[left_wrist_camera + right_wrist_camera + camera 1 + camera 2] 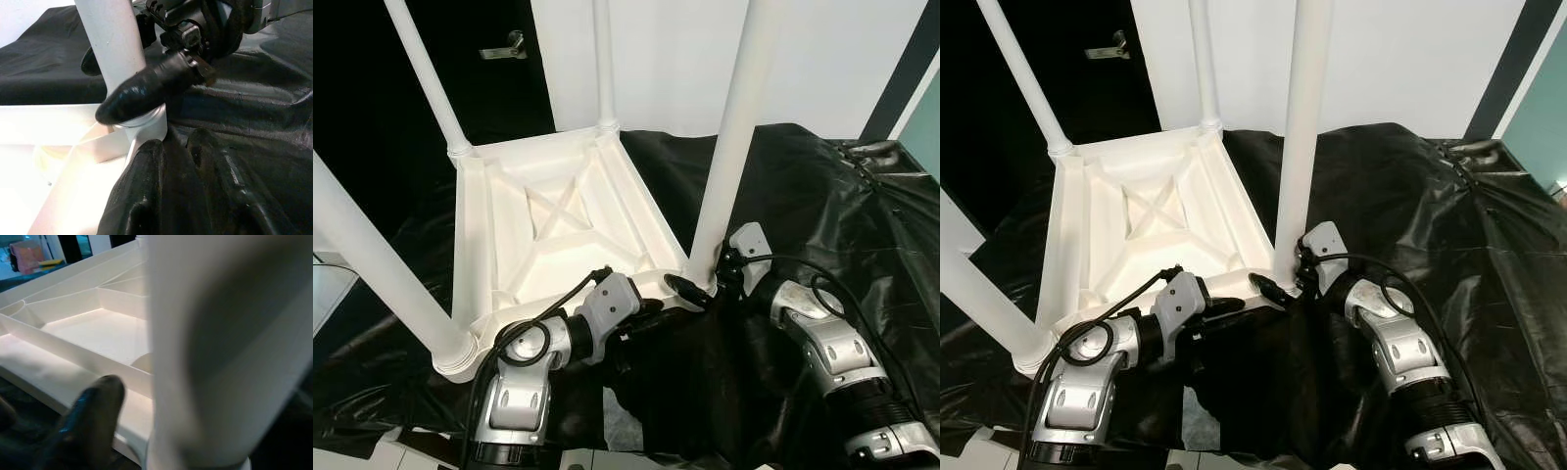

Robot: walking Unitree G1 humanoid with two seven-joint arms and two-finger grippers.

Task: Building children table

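White plastic children's table [558, 225] upside down on black plastic sheeting [803, 196], ribbed underside facing up, four round white legs pointing up and splaying slightly outward, long axis of top running away from robot. Near-right white leg [729, 137] seated in its corner socket, nearly upright. Right gripper [697, 286] at base of that leg, elbow bent, forearm coming in from right, black fingers [146, 93] spread around leg just above socket collar, one either side, touching it. Left gripper [651, 311] low at table's near edge, just beside same corner, wrist turned inward, silver arm folded close under camera; fingertips [195, 186] pressed side by side, resting on sheeting against table rim. Near-left leg [382, 274] leaning toward left frame edge. Black door with metal handle [504, 47] behind table, white wall beyond. Open sheeting to right of table, crumpled, with dark metal part [867, 150] at far right.
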